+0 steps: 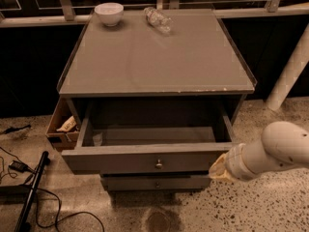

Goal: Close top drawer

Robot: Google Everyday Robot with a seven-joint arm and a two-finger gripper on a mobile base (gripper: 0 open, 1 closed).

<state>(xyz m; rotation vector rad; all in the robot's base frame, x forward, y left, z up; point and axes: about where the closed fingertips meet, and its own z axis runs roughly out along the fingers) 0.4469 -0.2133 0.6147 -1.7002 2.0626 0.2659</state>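
The gripper [218, 168] is low on the right, at the right end of the front panel of the top drawer [120, 161]. It is closed, but I cannot tell if it touches the panel. The top drawer stands pulled far out under the grey cabinet top [154, 62] and looks almost empty. It is a stiff, wide box and probably slides easily, so no grasp seems needed. A flat push near the small metal knob [159, 165] is better than one at the corner, which may turn it crooked. A hard slam could shake the white bowl [108, 12] and the plastic bottle [158, 19] on top.
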